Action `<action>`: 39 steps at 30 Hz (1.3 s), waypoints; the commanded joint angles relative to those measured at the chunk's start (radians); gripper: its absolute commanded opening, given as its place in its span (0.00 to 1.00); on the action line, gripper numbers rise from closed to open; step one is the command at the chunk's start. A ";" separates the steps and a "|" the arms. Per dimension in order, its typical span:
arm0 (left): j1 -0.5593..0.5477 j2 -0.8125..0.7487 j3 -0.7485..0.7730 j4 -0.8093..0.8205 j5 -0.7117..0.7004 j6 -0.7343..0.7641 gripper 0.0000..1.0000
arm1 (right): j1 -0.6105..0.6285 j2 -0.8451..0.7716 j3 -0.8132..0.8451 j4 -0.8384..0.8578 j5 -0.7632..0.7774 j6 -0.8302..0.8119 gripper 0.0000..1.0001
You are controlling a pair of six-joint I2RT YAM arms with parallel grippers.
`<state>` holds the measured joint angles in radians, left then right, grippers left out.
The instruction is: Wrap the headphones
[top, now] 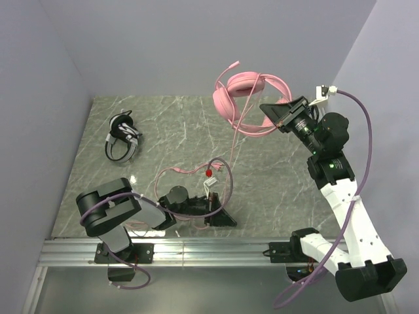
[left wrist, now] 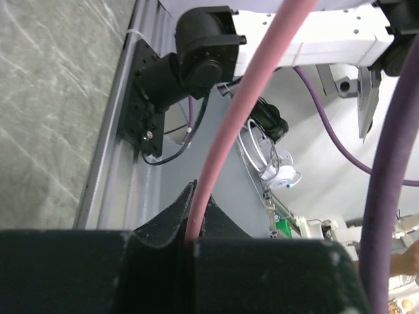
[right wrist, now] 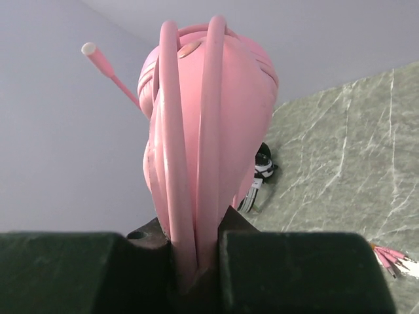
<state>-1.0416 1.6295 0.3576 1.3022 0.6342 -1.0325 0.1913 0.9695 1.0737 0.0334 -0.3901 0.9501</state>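
Note:
The pink headphones (top: pixel 249 98) hang in the air at the back right, held by my right gripper (top: pixel 273 116), which is shut on the headband with turns of pink cable over it (right wrist: pixel 196 163). The pink cable (top: pixel 230 157) runs down to the table and loops near the front. My left gripper (top: pixel 219 210) is low at the front centre, shut on the pink cable (left wrist: pixel 216 170). The black-and-white headphones (top: pixel 123 136) lie at the back left, also seen small in the right wrist view (right wrist: pixel 260 171).
Pink plugs with a red tag (top: pixel 213 171) lie in the middle of the marble table (top: pixel 281 183). A metal rail (top: pixel 216 247) runs along the near edge. Grey walls close in the left, back and right.

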 commanded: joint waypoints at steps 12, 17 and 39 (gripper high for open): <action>-0.121 -0.108 0.032 -0.110 -0.033 0.176 0.08 | -0.076 0.006 0.074 0.174 0.011 0.072 0.00; -0.147 -0.092 0.035 -0.112 -0.037 0.177 0.05 | -0.089 0.015 0.081 0.181 0.000 0.084 0.00; -0.178 -0.049 -0.005 -0.090 -0.073 0.181 0.00 | -0.147 0.018 0.114 0.157 -0.047 0.102 0.00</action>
<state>-1.2076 1.5887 0.3645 1.1984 0.5694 -0.8768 0.0631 1.0138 1.1114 0.0486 -0.4362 1.0115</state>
